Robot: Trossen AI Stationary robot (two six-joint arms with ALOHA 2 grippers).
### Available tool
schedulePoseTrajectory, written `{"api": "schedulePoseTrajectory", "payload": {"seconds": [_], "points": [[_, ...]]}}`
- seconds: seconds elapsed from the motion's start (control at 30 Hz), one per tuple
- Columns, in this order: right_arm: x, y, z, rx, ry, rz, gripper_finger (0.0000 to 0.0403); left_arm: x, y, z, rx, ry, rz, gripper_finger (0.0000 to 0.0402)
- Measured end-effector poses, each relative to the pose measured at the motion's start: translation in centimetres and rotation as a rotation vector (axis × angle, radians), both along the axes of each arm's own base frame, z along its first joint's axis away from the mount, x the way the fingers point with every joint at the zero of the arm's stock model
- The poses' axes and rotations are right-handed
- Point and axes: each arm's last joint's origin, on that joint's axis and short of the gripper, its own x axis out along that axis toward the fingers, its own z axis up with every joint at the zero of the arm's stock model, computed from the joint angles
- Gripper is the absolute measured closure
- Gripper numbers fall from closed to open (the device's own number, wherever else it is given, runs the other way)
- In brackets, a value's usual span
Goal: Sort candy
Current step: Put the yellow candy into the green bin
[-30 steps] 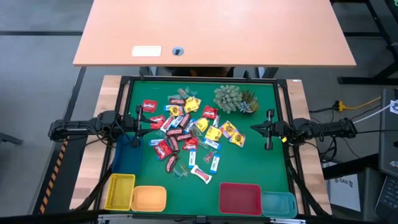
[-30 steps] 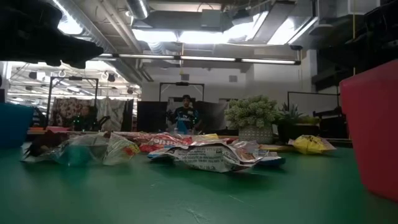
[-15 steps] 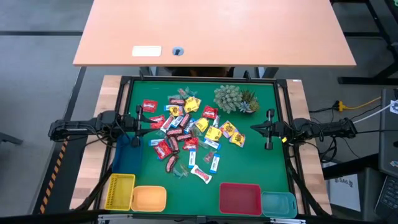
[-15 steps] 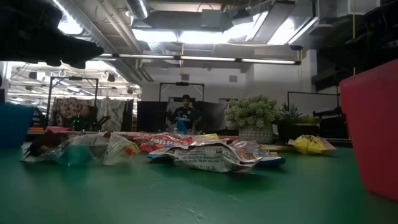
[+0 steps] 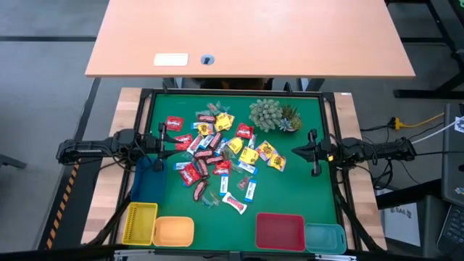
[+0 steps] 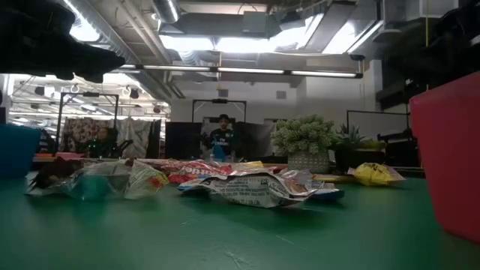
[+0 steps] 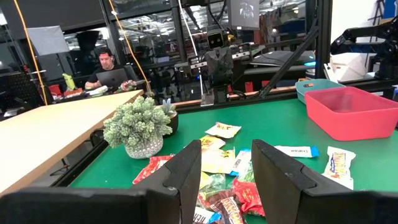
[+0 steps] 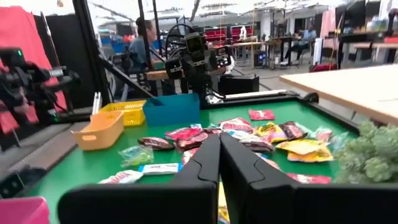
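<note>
At the tabletop's (image 5: pixel 290 188) left edge, the left gripper (image 5: pixel 161 141) hovers with fingers parted, holding nothing. The candy (image 5: pixel 217 156) lies heaped mid-mat. At the right edge, the right gripper (image 5: pixel 308 151) hangs, fingers closed and empty.

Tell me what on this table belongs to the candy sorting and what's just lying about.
Job:
candy pile
yellow tray
orange tray
red tray
teal tray
blue tray

Lying about:
spiky potted plant
</note>
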Motion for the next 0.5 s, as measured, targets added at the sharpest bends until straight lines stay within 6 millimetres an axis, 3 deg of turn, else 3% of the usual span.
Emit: {"api": "schedulePoseTrajectory", "payload": {"seconds": [0.23,0.5], "points": [[-0.1,0.0,0.8,0.230,-0.081,0.019,0.0371,0.0,0.0,0.0,0.000,0.000,0.000,0.0273],[-0.4,0.1,2.4,0.280,-0.243,0.109,0.0245,0.0,0.0,0.0,-0.001,0.000,0.000,0.0273]]}}
